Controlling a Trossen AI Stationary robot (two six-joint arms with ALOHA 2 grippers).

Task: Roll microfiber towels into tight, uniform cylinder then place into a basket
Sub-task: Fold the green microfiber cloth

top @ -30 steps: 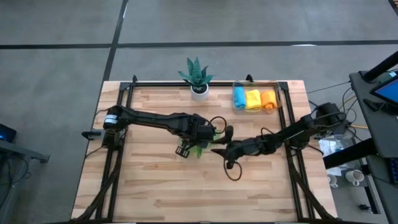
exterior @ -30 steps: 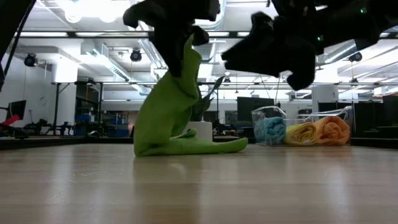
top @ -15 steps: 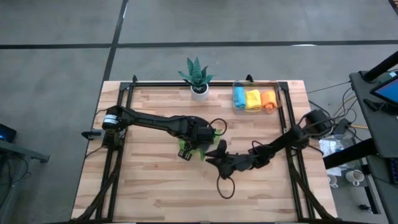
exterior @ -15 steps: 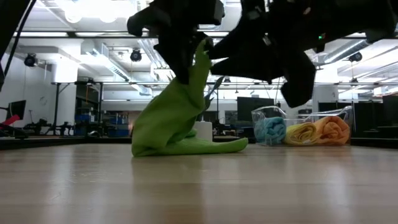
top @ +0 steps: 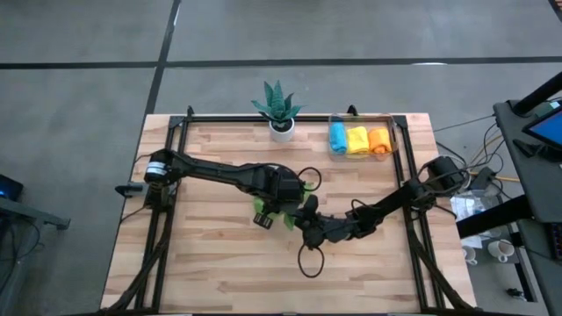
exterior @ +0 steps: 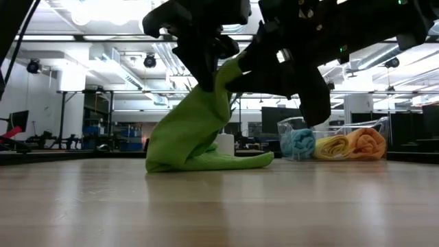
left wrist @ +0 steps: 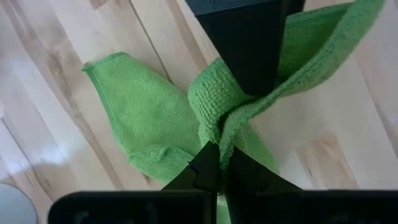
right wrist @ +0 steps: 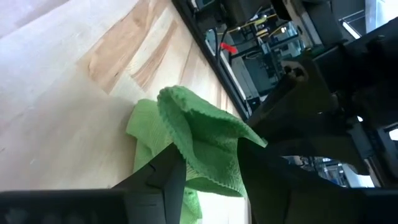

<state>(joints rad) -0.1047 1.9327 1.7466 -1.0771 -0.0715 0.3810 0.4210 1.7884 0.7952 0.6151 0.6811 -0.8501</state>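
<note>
Mid-table, the left gripper (top: pixel 283 205) pinches the green towel (exterior: pixel 192 134) shut by a fold, lifting it while its tail drags on the table (top: pixel 211 263). At its 4 o'clock, the right gripper (right wrist: pixel 208 163) has its fingers part open around a hanging corner. Spreading comes before rolling; the basket (top: pixel 391 123) waits at 1 o'clock

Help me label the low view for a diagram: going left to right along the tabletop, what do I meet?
Green towel, hanging from the left gripper → blue towel roll → yellow towel roll → orange towel roll, all three in the clear basket.

nubby green cloth towel (left wrist: pixel 149 124), smooth wood table (top: pixel 211 263)
</note>
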